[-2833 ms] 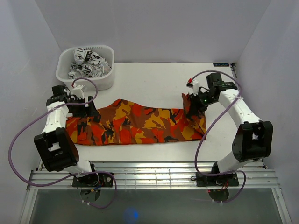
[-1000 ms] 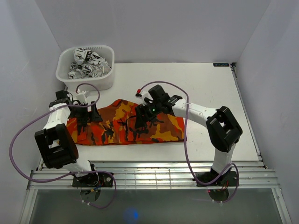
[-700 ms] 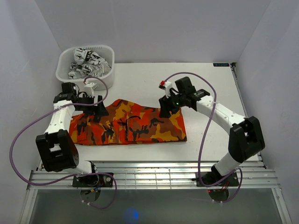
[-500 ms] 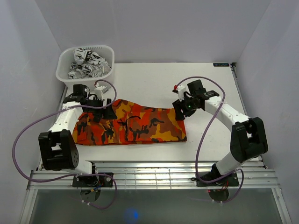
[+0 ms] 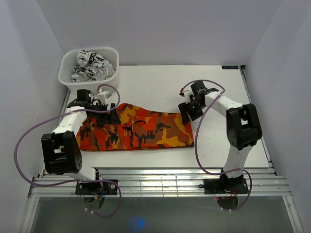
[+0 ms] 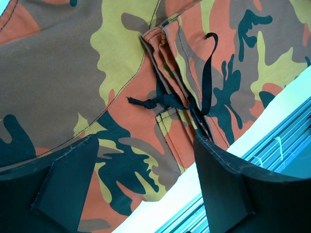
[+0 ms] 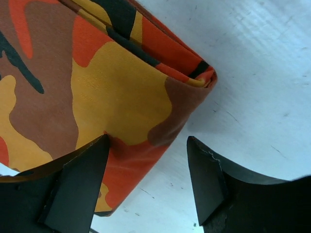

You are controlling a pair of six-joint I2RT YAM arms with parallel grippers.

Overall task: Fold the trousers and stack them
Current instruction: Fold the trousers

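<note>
Past the right gripper (image 7: 146,179), ahead and to its right, the white table (image 7: 252,73) lies bare — open room. Under its parted fingers sits the folded corner of the trousers (image 7: 112,97). The left gripper (image 6: 146,189) has cloth below and ahead, with a black drawstring (image 6: 163,101) lying loose across it — and behind its wrist the white basket (image 5: 87,86) stands near, close by the side wall (image 5: 29,73).

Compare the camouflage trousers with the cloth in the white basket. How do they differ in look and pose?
Colour: the trousers have an orange, red, brown and black camouflage print, while the cloth is black and white.
Pose: the trousers lie flat and folded over, while the cloth is crumpled in a heap.
Place: the trousers rest on the table, while the cloth sits inside the basket.
Both are printed fabric.
</note>
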